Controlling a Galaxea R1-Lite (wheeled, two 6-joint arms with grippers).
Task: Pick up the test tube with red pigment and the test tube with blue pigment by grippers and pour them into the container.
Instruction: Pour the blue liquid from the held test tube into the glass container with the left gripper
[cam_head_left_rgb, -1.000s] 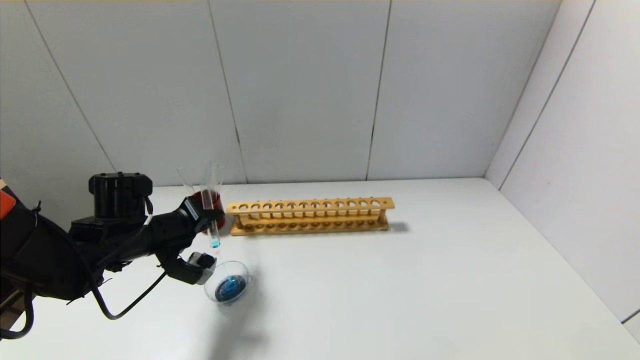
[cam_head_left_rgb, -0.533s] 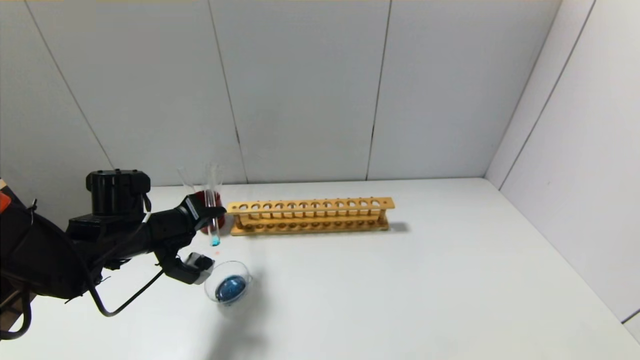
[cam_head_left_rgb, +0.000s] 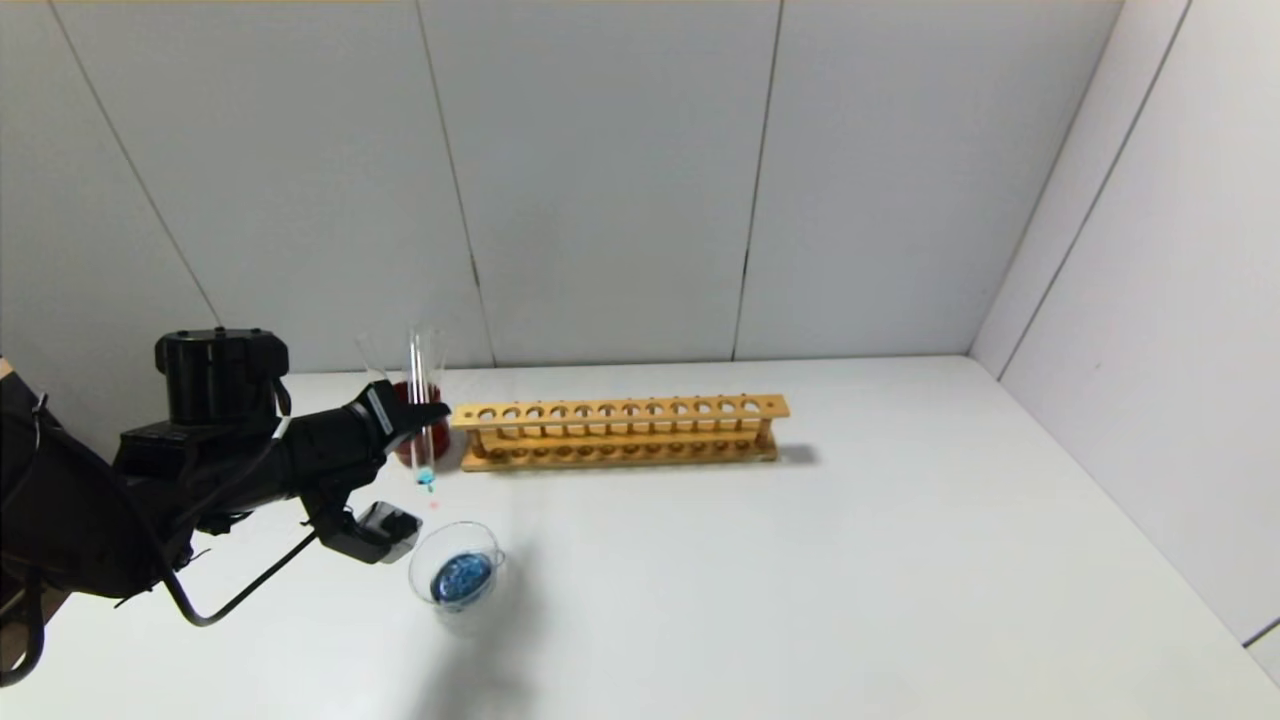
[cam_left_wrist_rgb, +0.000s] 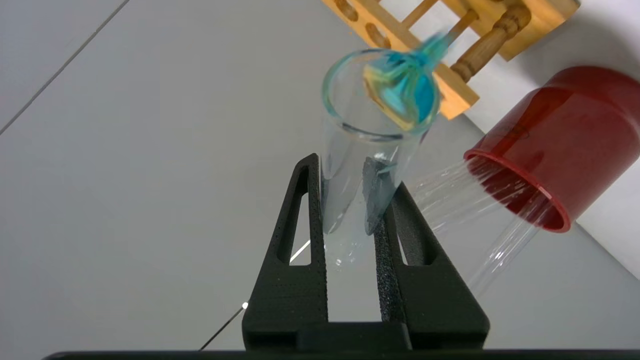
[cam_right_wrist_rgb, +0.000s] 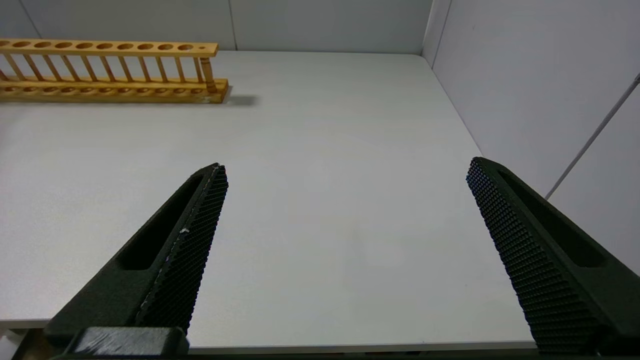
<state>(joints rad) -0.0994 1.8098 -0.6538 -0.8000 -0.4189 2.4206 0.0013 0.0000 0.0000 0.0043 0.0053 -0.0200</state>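
The left arm reaches forward and inward from the robot's left side, its black cabled forearm roughly level above the worktop. The left gripper (cam_head_left_rgb: 415, 418) points toward the far wall, jaws closed tight on a slim glass tube held mouth down. The right gripper (cam_right_wrist_rgb: 345, 250) is held up near the worktop's near edge, jaws spread wide with nothing between them.

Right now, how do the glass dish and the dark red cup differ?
The glass dish is clear and holds blue liquid; the dark red cup is opaque, with clear tubes leaning out of it. The dish stands nearer the robot, out in the open; the cup stands farther back beside the wooden rack, partly hidden by the left hand and its blue-tipped tube. Both are round and rest on the white table.
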